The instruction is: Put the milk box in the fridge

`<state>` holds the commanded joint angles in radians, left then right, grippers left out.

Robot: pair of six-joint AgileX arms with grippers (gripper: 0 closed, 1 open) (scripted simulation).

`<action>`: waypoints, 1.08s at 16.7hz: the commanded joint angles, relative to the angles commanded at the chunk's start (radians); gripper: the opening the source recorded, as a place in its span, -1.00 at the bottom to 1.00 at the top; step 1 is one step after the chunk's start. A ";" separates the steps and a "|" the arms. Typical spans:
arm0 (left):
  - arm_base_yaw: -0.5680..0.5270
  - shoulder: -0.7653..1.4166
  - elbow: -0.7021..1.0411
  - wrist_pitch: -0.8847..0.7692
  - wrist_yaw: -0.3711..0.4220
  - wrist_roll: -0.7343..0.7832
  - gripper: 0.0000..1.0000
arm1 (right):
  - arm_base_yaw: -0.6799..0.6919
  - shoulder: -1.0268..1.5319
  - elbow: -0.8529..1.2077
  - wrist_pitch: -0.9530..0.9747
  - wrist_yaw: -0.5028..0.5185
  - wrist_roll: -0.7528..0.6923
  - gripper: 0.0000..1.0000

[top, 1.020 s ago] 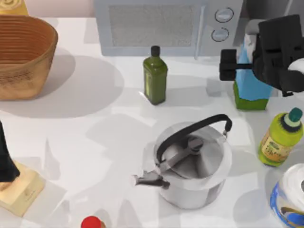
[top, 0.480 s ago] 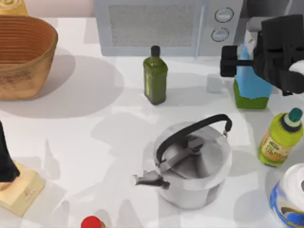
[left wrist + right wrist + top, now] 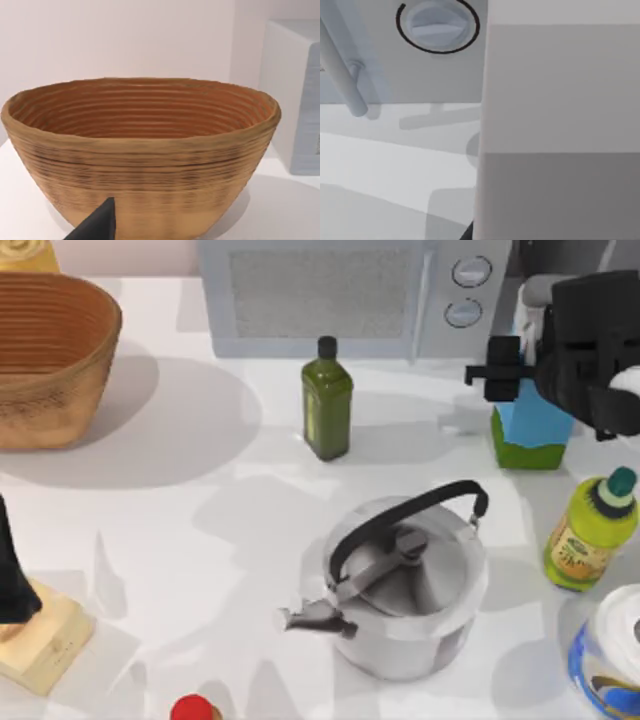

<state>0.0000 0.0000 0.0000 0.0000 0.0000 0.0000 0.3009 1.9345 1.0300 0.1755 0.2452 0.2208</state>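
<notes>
Top view: right gripper (image 3: 515, 380) pinching milk box (image 3: 530, 430) near top, at table's right, beside microwave (image 3: 360, 295), prob. to lift w/o tipping. Left arm parked by basket (image 3: 50, 355), claw state not clear.

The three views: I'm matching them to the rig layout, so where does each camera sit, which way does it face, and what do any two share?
Top view: above the table, looking down at the kettle, microwave and basket; the right claw is at the milk box.
Left wrist view: on the left arm, facing the basket side-on; a dark fingertip shows.
Right wrist view: on the right arm, facing a microwave knob and a grey panel.
Shared: basket in the top and left wrist views, microwave in all three.
</notes>
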 joint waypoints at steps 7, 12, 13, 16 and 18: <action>0.000 0.000 0.000 0.000 0.000 0.000 1.00 | 0.000 0.000 0.000 0.000 0.000 0.000 -1.00; 0.000 0.000 0.000 0.000 0.000 0.000 1.00 | 0.000 0.000 0.000 0.000 0.000 0.000 -1.00; 0.000 0.000 0.000 0.000 0.000 0.000 1.00 | 0.000 0.000 0.000 0.000 0.000 0.000 -1.00; 0.000 0.000 0.000 0.000 0.000 0.000 1.00 | 0.000 -0.031 0.059 -0.011 0.006 -0.003 -1.00; 0.000 0.000 0.000 0.000 0.000 0.000 1.00 | 0.000 -0.042 0.109 -0.067 0.007 -0.002 -1.00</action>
<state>0.0000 0.0000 0.0000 0.0000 0.0000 0.0000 0.3011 1.8920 1.1386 0.1090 0.2519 0.2185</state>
